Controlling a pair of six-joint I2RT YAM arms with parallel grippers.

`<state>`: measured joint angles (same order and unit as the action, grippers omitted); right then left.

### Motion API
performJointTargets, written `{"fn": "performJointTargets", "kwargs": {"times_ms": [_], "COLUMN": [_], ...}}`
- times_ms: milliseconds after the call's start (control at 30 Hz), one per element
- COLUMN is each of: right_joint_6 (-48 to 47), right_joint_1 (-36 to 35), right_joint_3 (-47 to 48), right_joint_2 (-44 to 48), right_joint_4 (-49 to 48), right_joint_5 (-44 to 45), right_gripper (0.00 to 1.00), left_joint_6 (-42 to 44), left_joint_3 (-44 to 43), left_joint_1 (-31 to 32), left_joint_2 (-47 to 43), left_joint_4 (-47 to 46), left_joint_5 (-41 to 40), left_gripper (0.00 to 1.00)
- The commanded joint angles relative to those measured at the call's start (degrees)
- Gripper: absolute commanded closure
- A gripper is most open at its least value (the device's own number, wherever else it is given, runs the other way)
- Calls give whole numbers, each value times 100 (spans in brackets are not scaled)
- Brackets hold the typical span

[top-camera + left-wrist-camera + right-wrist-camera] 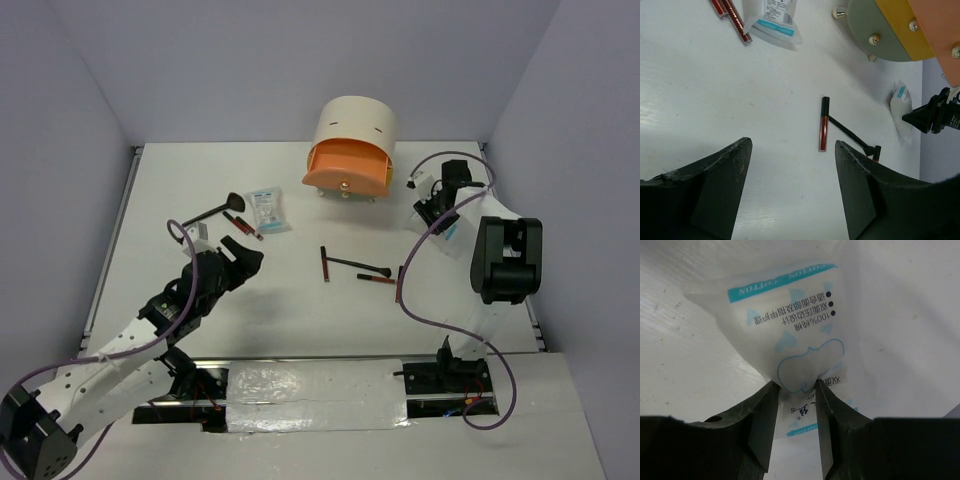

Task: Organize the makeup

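My right gripper (796,385) is closing on a white-and-blue cotton packet (790,325), over its lower half at the table's far right (432,212). My left gripper (792,142) is open and empty above bare table (240,256). Ahead of it lie a dark-red stick (823,126) and a thin black stick (852,134); in the top view they lie mid-table (324,263), with another red stick (377,279). A second packet (267,208), two dark-red sticks (243,224) and a black brush (212,210) lie far left.
A large cream cylinder (357,125) with an open orange drawer (346,170) stands at the back centre. Grey walls close in the table on three sides. A purple cable (415,260) loops over the table by the right arm.
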<state>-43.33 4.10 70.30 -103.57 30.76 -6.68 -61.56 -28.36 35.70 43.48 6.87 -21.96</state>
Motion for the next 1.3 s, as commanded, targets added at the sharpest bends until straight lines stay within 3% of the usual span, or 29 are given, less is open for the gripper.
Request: {"fn": "performJointTargets", "kwargs": {"times_ms": [0,67,267,333,600,800,1067,1267], "right_joint_6": [-123,-219,-413,-457,-825,-748,464,1467], "right_joint_1": [-76,-93,-93,-76,-102,-374,-1586,-1772], "right_joint_3": [203,63,-96,-148,483,1440,2662,3525], "right_joint_2": [-208,-155,90,475,2242,2815,2247,1121], "right_joint_4": [-140,-307,-239,-80,912,1212,423,80], "right_joint_5": [122,210,133,-17,-1361,-2195,-2953,-3445], "right_gripper": [59,61,91,95,97,96,96,96], "left_joint_6": [-233,-234,-234,-225,-128,-5,171,57], "left_joint_3": [129,190,234,226,296,261,156,234], "left_joint_1": [-28,-28,-28,-28,-20,-20,-28,-20], "left_joint_2": [-349,-534,-604,-569,-552,-534,-499,-727], "left_joint_4": [121,183,148,95,-116,-204,-292,-204], "left_joint_5": [-353,-371,-318,-283,-230,-213,-142,-142], "left_gripper": [20,21,21,21,21,21,21,21]}}
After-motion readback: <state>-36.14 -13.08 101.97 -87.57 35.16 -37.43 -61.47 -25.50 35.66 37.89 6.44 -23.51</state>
